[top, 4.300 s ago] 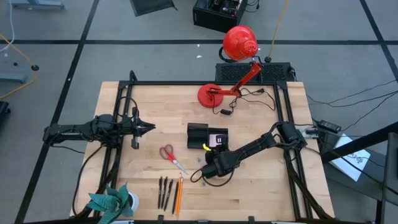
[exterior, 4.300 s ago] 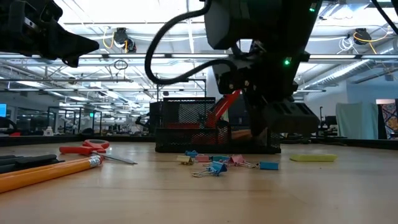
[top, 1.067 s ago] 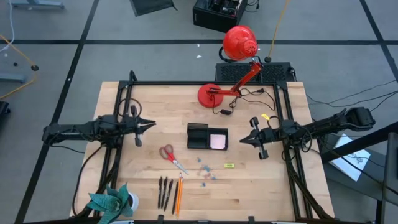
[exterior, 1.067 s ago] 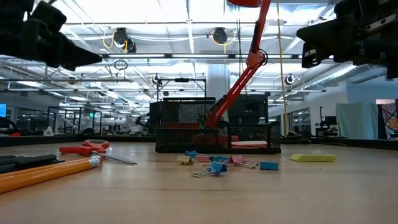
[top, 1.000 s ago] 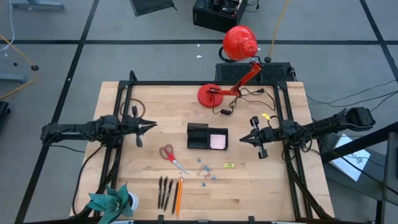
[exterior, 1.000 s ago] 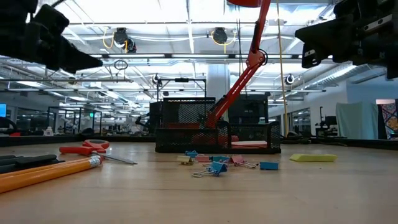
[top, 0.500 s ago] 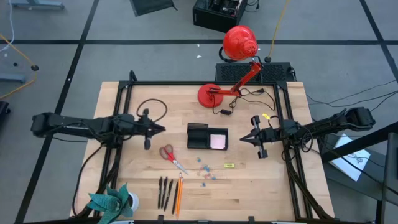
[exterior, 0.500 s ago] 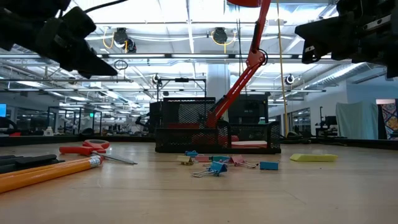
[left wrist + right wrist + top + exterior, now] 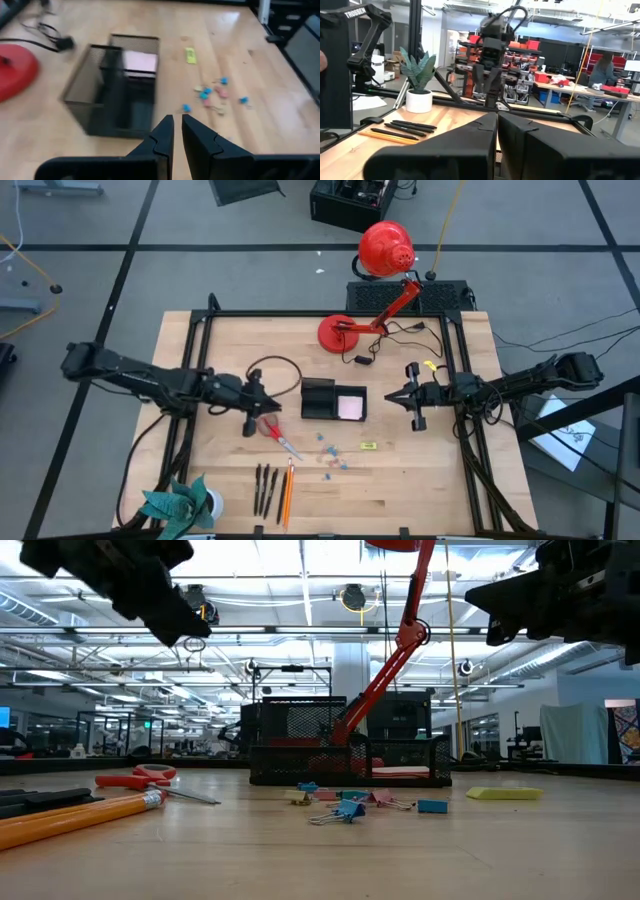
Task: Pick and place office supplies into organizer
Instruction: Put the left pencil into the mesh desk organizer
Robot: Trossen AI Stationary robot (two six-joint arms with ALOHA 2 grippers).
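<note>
left gripper (image 9: 268, 401) raised just above red-handled scissors (image 9: 272, 428), jaws nearly closed and empty, right gripper (image 9: 391, 398) waiting right of black organizer (image 9: 318, 398), jaws closed and empty, pink notepad (image 9: 350, 407) inside organizer, pens (image 9: 264, 488) and pencil (image 9: 287, 493) on table near front edge

Left hand (image 9: 262, 406) reaches inward, fingers nearly together; right hand (image 9: 390, 399) hovers closed, raised.

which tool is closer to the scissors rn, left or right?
Left. The left tool sits right beside the scissors' red handles, on the side toward the lamp. The right tool hangs well off, beyond the organizer near the table's right side.
</note>
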